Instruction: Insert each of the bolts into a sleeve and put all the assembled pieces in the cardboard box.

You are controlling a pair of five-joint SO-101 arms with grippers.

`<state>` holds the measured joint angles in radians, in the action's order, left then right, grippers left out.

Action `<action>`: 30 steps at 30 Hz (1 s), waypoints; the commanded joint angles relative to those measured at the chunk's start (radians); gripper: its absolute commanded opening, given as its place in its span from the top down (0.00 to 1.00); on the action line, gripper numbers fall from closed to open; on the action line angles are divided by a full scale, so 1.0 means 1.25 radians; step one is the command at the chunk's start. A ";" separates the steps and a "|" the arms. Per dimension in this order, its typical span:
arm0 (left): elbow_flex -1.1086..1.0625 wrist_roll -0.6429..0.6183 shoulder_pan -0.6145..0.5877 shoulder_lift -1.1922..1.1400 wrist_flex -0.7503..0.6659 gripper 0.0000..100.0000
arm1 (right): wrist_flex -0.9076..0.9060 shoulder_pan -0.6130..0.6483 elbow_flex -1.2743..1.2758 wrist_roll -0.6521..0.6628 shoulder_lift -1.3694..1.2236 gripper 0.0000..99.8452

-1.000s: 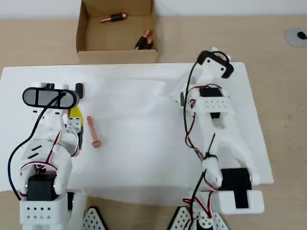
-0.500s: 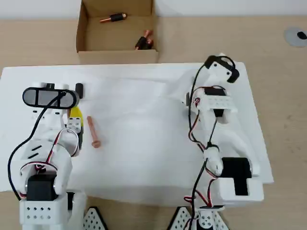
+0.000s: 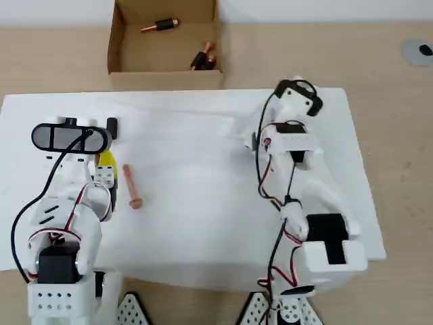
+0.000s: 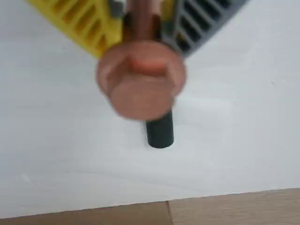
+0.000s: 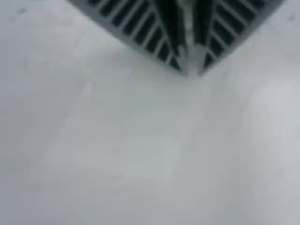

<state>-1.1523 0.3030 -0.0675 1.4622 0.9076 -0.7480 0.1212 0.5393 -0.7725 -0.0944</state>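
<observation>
L gripper (image 4: pixel 141 47): yellow finger (image 4: pixel 79 23) and grey finger (image 4: pixel 201 21) clamped on the shank of a copper bolt (image 4: pixel 140 79). The flanged head sticks out past the fingertips and the shank runs back between them. The sleeve (image 4: pixel 160 133), short & black, sits on the white sheet (image 4: pixel 56 154) just beyond the bolt head, in line w/ the fingers; upright or lying, can't tell. R gripper (image 5: pixel 187 70): fingers fully together, tips meeting, nothing held, bare sheet past them. High view: a second bolt (image 3: pixel 132 187) lies loose on the sheet beside the L fingers, back from the tips. It is judged a separate piece, not certain. The cardboard box (image 3: pixel 164 80) stands well beyond both grippers' fingertips, off the sheet, w/ assembled pieces (image 3: pixel 160 26) inside. Step in hand (est.): mate the held bolt w/ the sleeve. Since the head, not the shank end, leads out of the fingers, a straight push prob. won't seat it. It likely needs a regrip or hand-over that frees the shank end, w/ the R fingers steadying the sleeve mid-length. Keep both axes in line and approach slowly; the sleeve looks light and apt to roll if nudged. Labels/writing: none legible on bolt, sleeve, box or fingers.
</observation>
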 commanded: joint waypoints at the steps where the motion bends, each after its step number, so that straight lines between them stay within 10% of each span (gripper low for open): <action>1: 0.002 -0.007 0.009 0.013 0.000 0.99 | -0.026 0.013 -0.079 -0.004 0.001 0.99; 30: 0.004 -0.007 0.010 0.013 0.000 0.99 | -0.185 0.050 -0.408 0.147 -0.088 0.99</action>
<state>-1.1523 0.3030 -0.0675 1.4622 0.9076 -0.9597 0.1504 0.0299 -0.6191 -0.1772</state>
